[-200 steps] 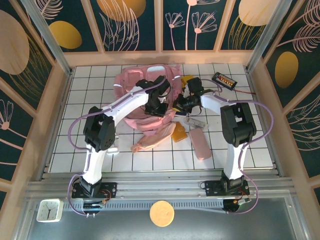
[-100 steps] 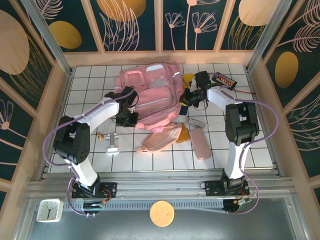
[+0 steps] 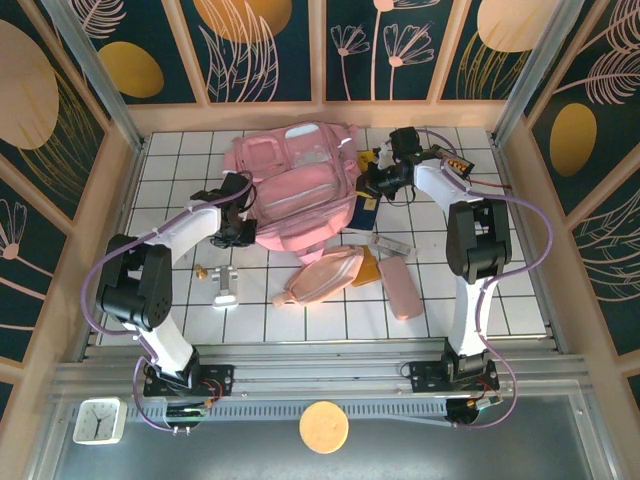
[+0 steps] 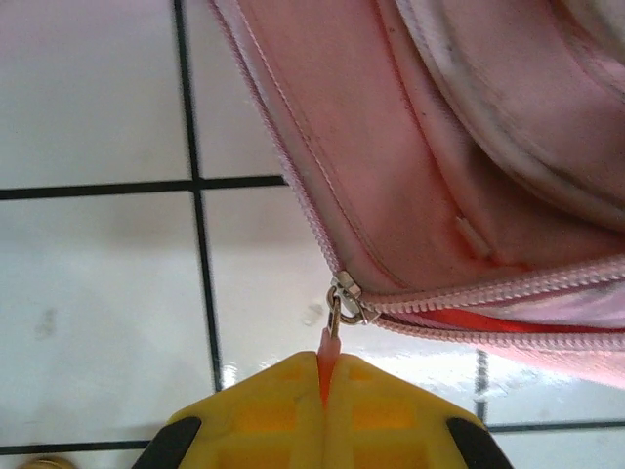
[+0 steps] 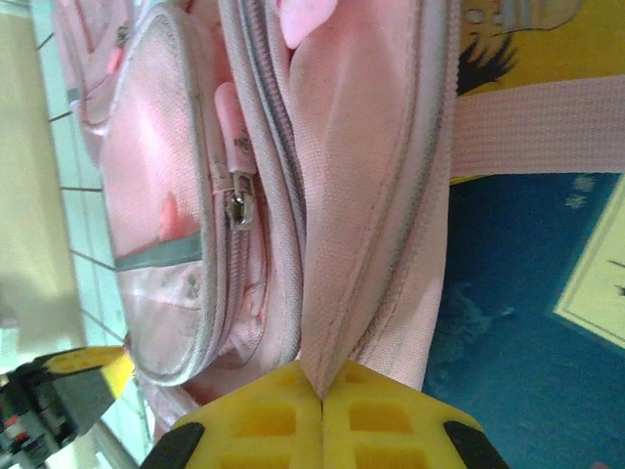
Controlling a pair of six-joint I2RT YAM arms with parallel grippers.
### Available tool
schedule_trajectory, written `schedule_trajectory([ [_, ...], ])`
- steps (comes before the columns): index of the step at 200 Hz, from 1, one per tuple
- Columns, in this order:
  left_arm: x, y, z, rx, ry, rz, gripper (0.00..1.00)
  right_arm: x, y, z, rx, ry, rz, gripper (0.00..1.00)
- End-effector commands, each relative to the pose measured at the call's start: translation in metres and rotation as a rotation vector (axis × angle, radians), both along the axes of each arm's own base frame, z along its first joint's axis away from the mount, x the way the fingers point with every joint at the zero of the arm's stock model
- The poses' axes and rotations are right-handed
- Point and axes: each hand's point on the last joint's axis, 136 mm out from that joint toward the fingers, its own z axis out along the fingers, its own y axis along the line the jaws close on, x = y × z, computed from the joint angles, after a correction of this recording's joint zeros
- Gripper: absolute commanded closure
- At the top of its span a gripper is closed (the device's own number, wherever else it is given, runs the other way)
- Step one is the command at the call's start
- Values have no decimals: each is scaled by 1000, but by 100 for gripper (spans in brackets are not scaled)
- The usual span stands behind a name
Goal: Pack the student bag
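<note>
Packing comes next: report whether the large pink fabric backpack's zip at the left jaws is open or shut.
Partly open: right of the metal slider the backpack teeth part, showing a red gap.

- Backpack (image 4: 469, 147): runs off the top and right edges, beyond the left tool (image 4: 325, 389).
- Zip pull (image 4: 328, 354): lower end hidden between that tool's pressed-together pads.
- Brass-coloured item (image 4: 44, 462): left of the tool, cut by the bottom edge; kind unclear.
- Backpack fold: tip buried between the clamped pads of the right tool (image 5: 322, 399).
- Book (image 5: 532, 293): right of that tool, crossed by a strap (image 5: 537, 132), cut by the right edge; print unreadable.
</note>
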Motion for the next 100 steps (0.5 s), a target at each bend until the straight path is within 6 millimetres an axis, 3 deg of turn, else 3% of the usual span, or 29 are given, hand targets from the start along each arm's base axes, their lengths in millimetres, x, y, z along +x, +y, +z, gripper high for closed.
schedule_trajectory([
  [1,-24,83,2,302,46,126,100,37,-22,80,98,-232,-91,100],
  [19,-27,106,0,349,36,167,100,40,-19,97,136,-251,-83,100],
  [40,-28,124,-4,385,19,182,100,41,-18,98,157,-240,-67,100],
  [71,-11,100,12,222,-106,154,100,36,-5,98,217,-204,-35,100],
  [86,-9,81,23,108,-165,125,100,33,6,108,250,-203,-11,100],
  [100,-9,77,36,71,-216,120,100,32,16,122,281,-221,3,100],
])
